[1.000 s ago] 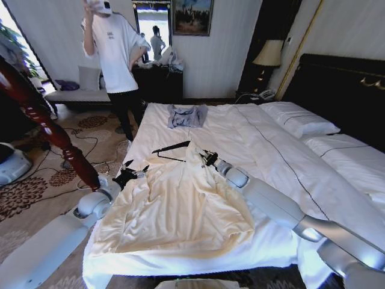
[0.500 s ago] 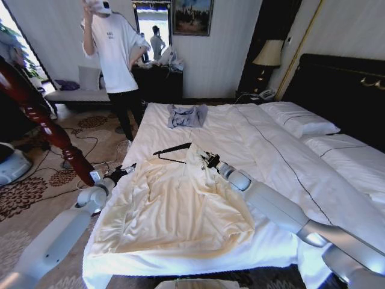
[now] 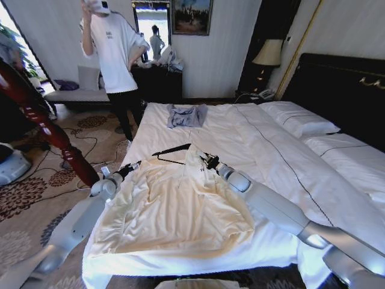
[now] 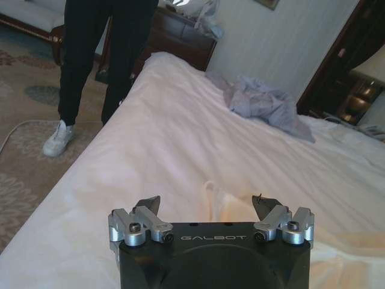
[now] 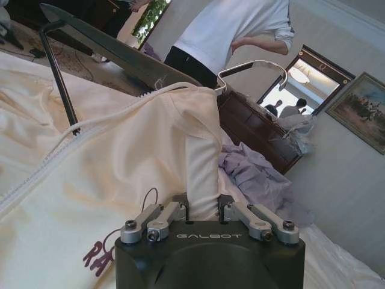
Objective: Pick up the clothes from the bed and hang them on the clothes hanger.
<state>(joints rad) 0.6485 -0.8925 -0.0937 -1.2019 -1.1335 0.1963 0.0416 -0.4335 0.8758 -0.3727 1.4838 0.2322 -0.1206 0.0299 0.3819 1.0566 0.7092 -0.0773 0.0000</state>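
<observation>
The clothes, a cream long-sleeved shirt (image 3: 174,205), lie spread flat on the bed (image 3: 252,138). The black clothes hanger (image 3: 171,150) is held up above the bed at the shirt's collar, partly tucked under it. My right gripper (image 3: 209,161) is shut on a fold of the collar fabric (image 5: 201,174), with the clothes hanger (image 5: 114,51) just beyond it. My left gripper (image 3: 131,165) hovers open at the shirt's left shoulder edge. In the left wrist view its fingers (image 4: 147,208) stand wide apart over a cream fabric edge (image 4: 231,211).
A small grey-blue garment (image 3: 186,115) lies farther up the bed. White pillows (image 3: 301,120) and a black headboard stand at the right. A dark-red wooden post (image 3: 42,120) leans at the left over patterned carpet. A person (image 3: 114,54) stands beyond the bed's far left corner.
My left arm has come down, bringing its gripper from higher up over the shirt to the shirt's left shoulder. The right gripper has stayed at the collar.
</observation>
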